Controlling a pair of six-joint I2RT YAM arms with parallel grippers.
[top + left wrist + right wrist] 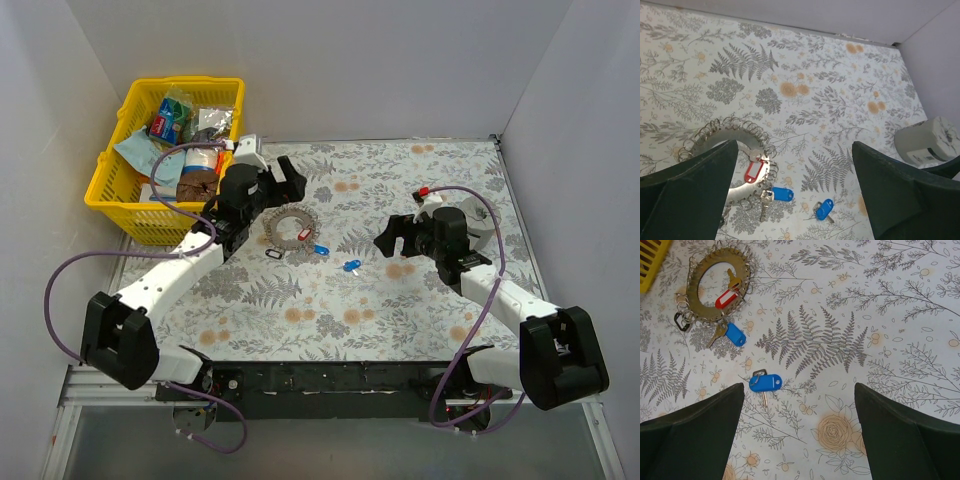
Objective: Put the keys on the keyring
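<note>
Top external view first, for the biggest thing: a table printed with grey ferns and orange flowers. At its far left corner, a yellow basket holding packets.

Next in size, the left arm, stretched from the near edge toward the basket side. Opposite, the right arm, bent inward from the right.

Then the left gripper: jaws spread wide, clamped on nothing, raised above the table, with one finger overlapping the near part of the keyring in its own wrist view. After it the right gripper: jaws equally wide apart, empty, above bare table.

Smaller again, a squat grey cylinder, upright on the table beside the right arm.

Then the keyring: flat on the table left of centre, near the left gripper, its rim hung all round with small wire loops.

Then the keys. A red-tagged key, lying across the ring's band and into its opening. A blue-tagged key, touching the rim's loops on the outside. Cannot tell whether either is threaded on. A loose blue key, alone on the table between the two grippers, clear of the ring.

Last and smallest, a black clip, at the rim among the loops.
</note>
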